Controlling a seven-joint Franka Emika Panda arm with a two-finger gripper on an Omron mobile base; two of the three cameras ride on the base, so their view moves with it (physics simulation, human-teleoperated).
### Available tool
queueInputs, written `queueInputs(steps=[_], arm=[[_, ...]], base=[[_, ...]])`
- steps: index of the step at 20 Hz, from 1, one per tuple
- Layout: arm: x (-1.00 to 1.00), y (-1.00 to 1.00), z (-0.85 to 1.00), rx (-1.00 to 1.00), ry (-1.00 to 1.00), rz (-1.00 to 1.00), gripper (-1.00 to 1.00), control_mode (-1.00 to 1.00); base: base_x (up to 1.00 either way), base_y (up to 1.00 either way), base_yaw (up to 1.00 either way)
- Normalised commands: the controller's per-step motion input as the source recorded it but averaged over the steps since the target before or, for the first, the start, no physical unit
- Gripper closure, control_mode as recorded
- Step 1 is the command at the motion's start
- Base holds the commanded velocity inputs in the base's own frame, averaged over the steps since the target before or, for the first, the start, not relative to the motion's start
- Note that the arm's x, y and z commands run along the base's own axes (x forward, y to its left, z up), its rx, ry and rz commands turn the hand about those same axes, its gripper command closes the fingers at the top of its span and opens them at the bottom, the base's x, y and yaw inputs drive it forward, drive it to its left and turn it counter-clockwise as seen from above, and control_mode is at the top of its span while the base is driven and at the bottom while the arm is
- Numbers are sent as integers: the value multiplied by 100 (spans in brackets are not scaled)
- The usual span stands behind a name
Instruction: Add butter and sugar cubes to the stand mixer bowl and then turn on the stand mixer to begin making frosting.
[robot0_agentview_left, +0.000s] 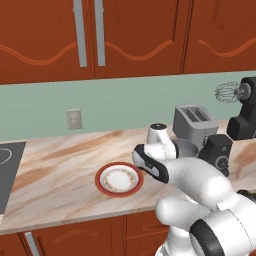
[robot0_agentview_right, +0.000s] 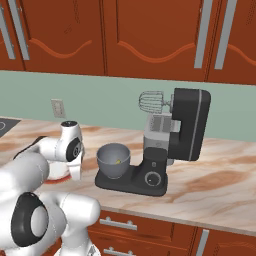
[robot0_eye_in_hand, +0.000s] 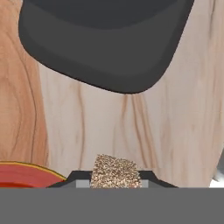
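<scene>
Item: frosting prep, part done.
- Bowl on mixer: you see a yellow speck inside, probably the butter.
- Gripper: narrowed on a sugar cube, low between plate and mixer base.
- Left for you: drop cube, start mixer.

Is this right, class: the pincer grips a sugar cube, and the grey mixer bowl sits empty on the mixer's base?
Not quite. The bowl is not empty: the right base view shows a small yellow piece inside. The pincer does grip the sugar cube, per the hand view.
</scene>
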Motion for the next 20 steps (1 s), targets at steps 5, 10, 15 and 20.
queueInputs(steps=[5,10,15,20], arm=[[-38,-4,74,0,-8,0,100,-100],[-23,-12,74,0,-7,-1,100,-100],[-5,-20,79,-1,-7,0,100,-100],[0,-21,68,-3,-2,0,100,-100]], base=[[0,0,0],[0,0,0],[0,0,0],[0,0,0]])
